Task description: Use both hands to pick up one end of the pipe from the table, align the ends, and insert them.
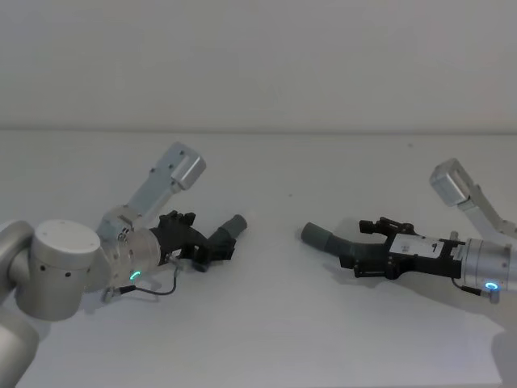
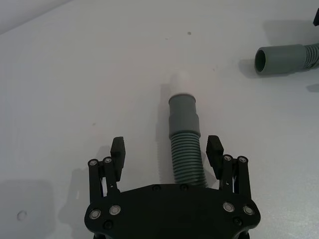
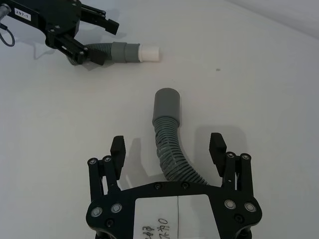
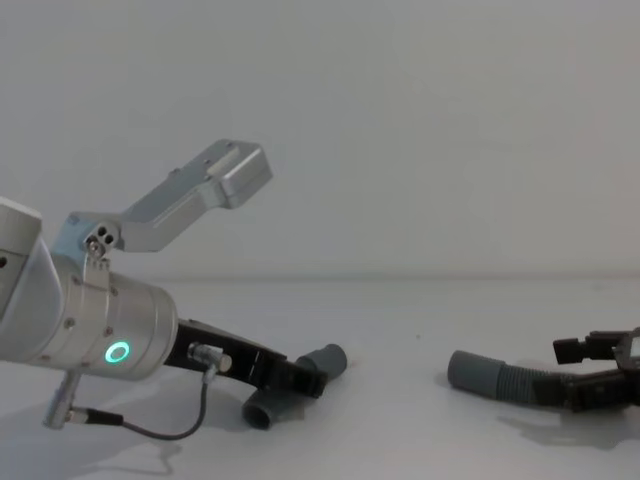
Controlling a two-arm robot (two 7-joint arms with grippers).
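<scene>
Two dark grey ribbed pipe pieces lie on the white table (image 1: 266, 323). The short curved piece (image 2: 187, 149) has a smooth cuff (image 2: 183, 112) with a white spigot tip (image 2: 182, 79). My left gripper (image 2: 166, 144) is open and straddles its ribbed part, fingers (image 2: 118, 148) clear of it. In the head view this gripper (image 1: 212, 242) is left of centre. The longer piece (image 3: 169, 154) ends in a plain cuff (image 3: 166, 104). My right gripper (image 3: 168, 144) stands open around its ribs, at the right in the head view (image 1: 359, 244). The two cuffs (image 1: 234, 225) (image 1: 319, 236) point toward each other, apart.
A bare stretch of table (image 1: 275, 234) separates the two pipe ends. A plain pale wall (image 4: 400, 120) rises behind the table's far edge. A thin black cable (image 1: 161, 287) hangs at the left wrist.
</scene>
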